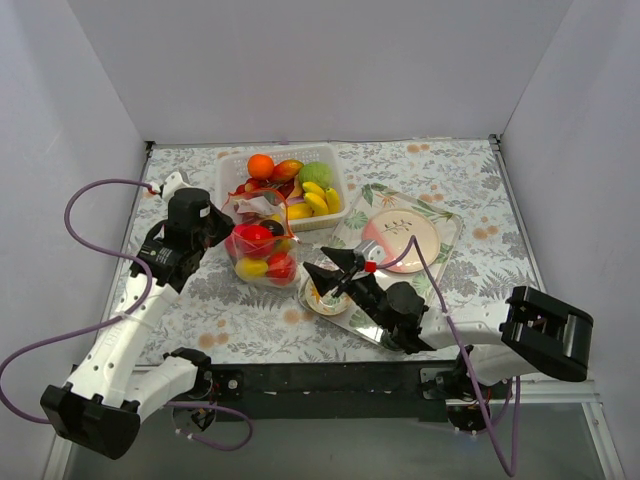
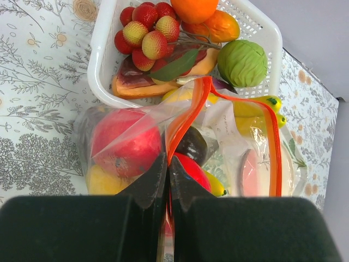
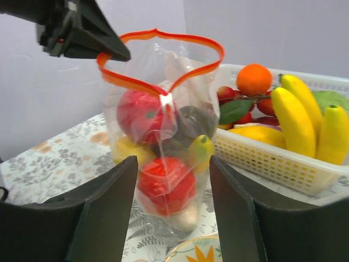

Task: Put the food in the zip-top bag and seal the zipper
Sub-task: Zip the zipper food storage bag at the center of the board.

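The clear zip-top bag stands upright in front of the white basket, its mouth open. Its red-orange zipper forms a wide loop. Inside the bag lie red apples, a yellow piece, a dark piece and a pale piece. My left gripper is shut on the zipper strip at the bag's left rim and holds it up; it also shows in the top view. My right gripper is open and empty, just short of the bag, over the small bowl.
A white slotted basket behind the bag holds bananas, an orange, a green piece and red fruits. A clear leaf-patterned tray with a pink plate lies to the right. Grey walls enclose the table.
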You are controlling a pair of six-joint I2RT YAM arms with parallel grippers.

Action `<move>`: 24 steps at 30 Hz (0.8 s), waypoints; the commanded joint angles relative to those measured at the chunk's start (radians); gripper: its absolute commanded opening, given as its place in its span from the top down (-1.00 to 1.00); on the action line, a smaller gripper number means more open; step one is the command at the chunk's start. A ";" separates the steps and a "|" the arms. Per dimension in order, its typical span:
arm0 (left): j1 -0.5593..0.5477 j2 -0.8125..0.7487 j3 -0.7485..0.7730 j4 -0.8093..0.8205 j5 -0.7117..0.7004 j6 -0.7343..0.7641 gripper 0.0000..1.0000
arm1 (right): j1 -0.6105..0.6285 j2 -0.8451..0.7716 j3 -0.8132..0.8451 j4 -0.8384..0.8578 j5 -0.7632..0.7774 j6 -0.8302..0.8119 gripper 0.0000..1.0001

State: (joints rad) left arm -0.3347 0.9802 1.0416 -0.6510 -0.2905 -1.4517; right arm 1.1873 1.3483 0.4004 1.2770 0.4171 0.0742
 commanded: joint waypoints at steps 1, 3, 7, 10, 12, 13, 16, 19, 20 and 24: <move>0.006 -0.026 -0.005 0.017 0.016 0.020 1.00 | -0.023 0.035 0.031 0.193 -0.152 0.062 -0.26; 0.006 -0.028 -0.002 0.014 0.014 0.024 1.00 | -0.031 0.055 0.040 0.202 -0.170 0.084 -0.26; 0.005 -0.032 0.006 0.005 0.011 0.028 1.00 | -0.087 0.107 0.028 0.263 -0.198 0.147 -0.26; 0.006 -0.035 0.008 0.004 0.008 0.036 1.00 | -0.106 0.141 0.046 0.268 -0.224 0.171 -0.27; 0.006 -0.035 0.009 -0.001 0.008 0.037 1.00 | -0.107 0.159 0.073 0.269 -0.242 0.176 -0.27; 0.005 -0.035 0.012 -0.001 0.008 0.039 1.00 | -0.109 0.173 0.080 0.269 -0.245 0.177 -0.27; 0.006 -0.035 0.014 -0.004 0.008 0.039 1.00 | -0.107 0.190 0.113 0.259 -0.250 0.177 -0.27; 0.006 -0.035 0.012 -0.006 0.010 0.039 1.00 | -0.107 0.195 0.141 0.251 -0.238 0.168 -0.28; 0.006 -0.035 0.011 -0.004 0.011 0.040 1.00 | -0.107 0.195 0.149 0.236 -0.227 0.164 -0.29; 0.006 -0.037 0.006 -0.006 0.014 0.040 1.00 | -0.109 0.212 0.193 0.213 -0.202 0.151 -0.29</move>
State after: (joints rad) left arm -0.3347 0.9730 1.0405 -0.6540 -0.2832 -1.4250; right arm 1.0794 1.5471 0.5297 1.2861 0.1833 0.2337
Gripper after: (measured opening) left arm 0.014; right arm 0.642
